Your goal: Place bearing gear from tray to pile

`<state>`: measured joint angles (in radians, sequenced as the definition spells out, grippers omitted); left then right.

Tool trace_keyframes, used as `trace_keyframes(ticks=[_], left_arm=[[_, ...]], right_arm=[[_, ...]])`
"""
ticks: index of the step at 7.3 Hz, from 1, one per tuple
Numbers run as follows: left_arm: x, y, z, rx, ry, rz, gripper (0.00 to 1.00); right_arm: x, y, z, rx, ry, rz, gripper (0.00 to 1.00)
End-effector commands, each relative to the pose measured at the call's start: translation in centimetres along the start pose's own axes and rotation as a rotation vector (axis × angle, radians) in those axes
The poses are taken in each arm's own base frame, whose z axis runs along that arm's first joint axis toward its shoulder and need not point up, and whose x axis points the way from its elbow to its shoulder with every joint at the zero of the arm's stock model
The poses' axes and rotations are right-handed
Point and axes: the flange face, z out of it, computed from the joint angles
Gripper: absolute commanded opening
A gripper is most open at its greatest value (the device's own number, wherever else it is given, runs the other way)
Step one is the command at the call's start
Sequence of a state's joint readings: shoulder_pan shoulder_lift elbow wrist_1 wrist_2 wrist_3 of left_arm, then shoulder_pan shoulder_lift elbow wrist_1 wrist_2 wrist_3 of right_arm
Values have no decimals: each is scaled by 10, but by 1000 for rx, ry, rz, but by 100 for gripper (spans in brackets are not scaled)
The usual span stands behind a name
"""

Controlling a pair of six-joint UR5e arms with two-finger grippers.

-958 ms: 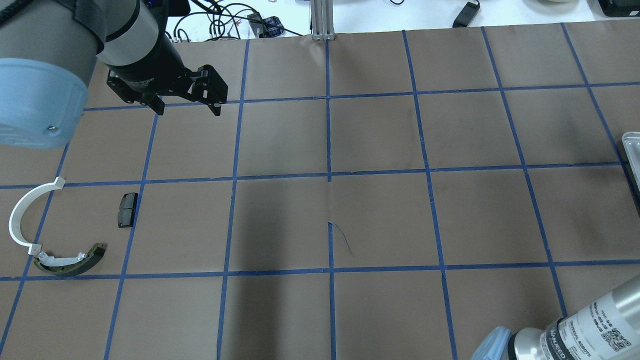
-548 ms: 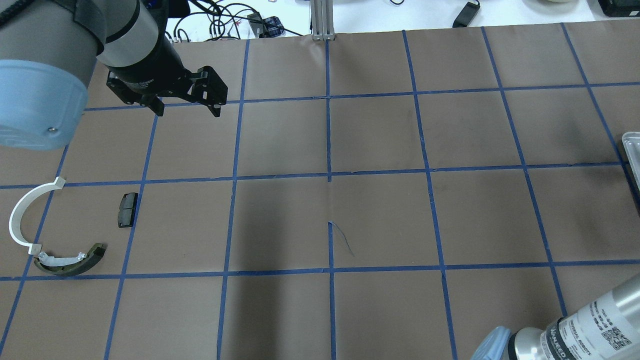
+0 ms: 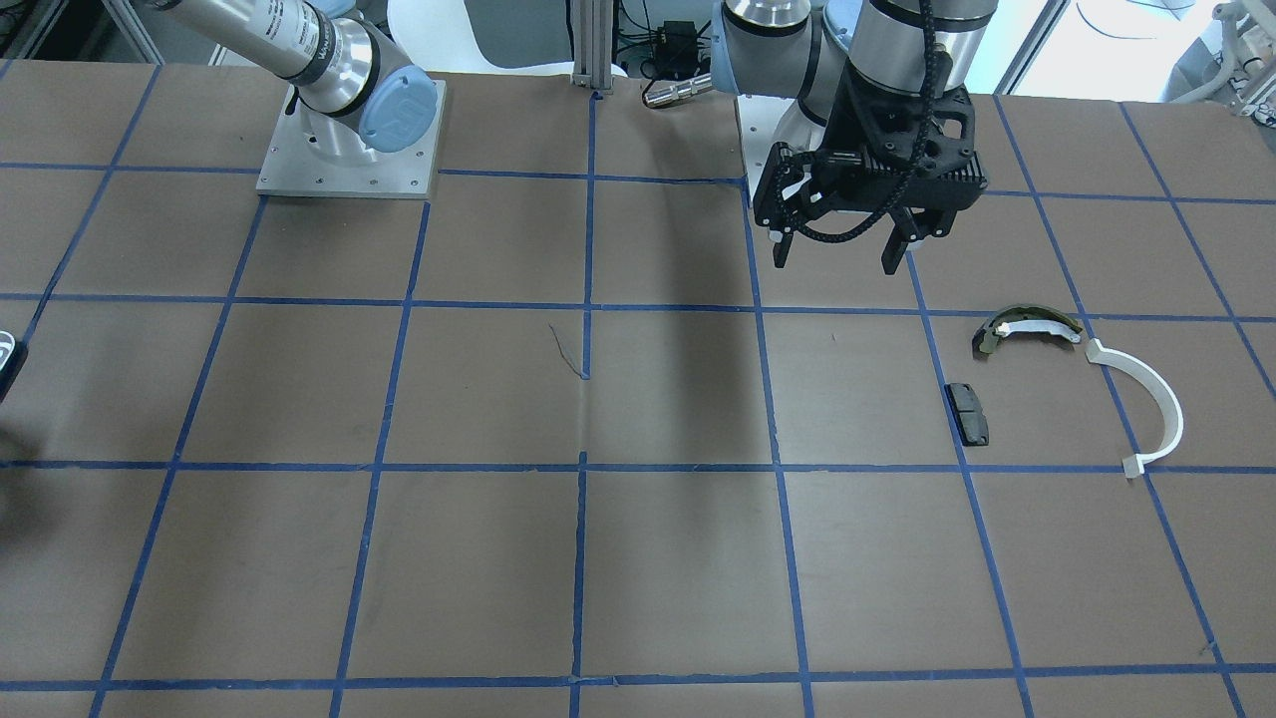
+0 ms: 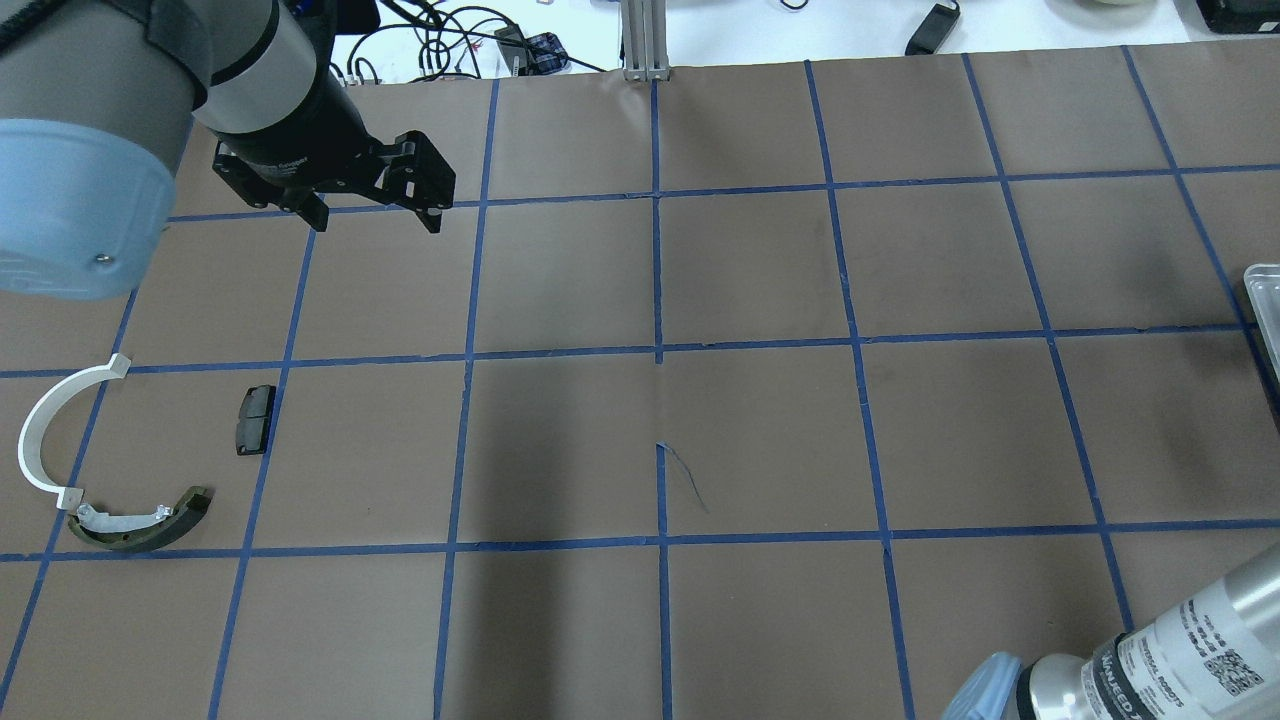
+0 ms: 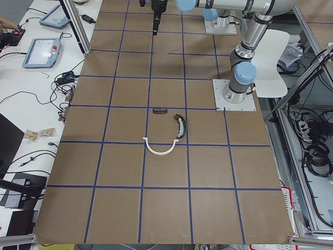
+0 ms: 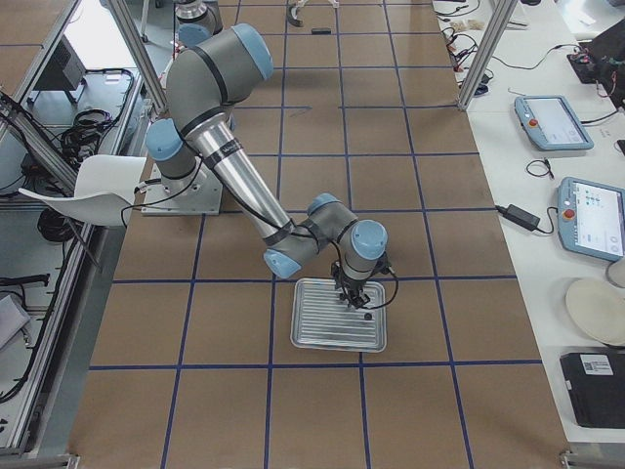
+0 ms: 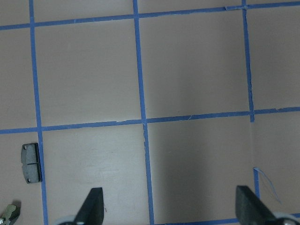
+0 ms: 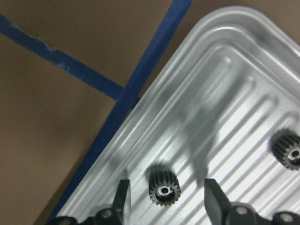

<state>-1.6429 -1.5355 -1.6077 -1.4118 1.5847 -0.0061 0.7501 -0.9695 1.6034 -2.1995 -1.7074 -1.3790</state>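
Note:
A small dark bearing gear lies on the ribbed metal tray. My right gripper is open low over it, with one finger on each side and a gap to both. A second gear lies further right on the tray. The pile sits far off: a white half-ring arc, an olive brake shoe and a black pad. My left gripper is open and empty, raised above the table beyond the pile.
The tray sits at the table's right end, and only its edge shows in the overhead view. The brown table has a blue tape grid. An aluminium post stands at the far edge.
The left gripper has shifted only very slightly. The pile parts have not moved.

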Motion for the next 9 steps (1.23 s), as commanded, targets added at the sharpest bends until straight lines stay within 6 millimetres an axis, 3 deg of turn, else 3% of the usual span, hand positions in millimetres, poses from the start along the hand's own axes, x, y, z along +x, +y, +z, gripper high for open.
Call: trace_keyframes(ticks=[1,3,5,6,8,9], left_arm=[[0,0,1,-1,0,0,100],[0,0,1,-1,0,0,100],[0,1,2,-4,-1,0,100],[0,1,2,-4,-1,0,100],[0,1,3,-7,-2,0,100],[0,1,3,-7,-2,0,100]], right_arm=[[1,2,-4,-12,3,-1,0],[-1,5,-20,-13,15,2,0],[-26,10,-76,17,-22,54,0],[-43,-10,-91,79,-60,137,0],[-103,-100,-106,83,-112,218,0],[-148,-153,-122,87,-107,264,0]])
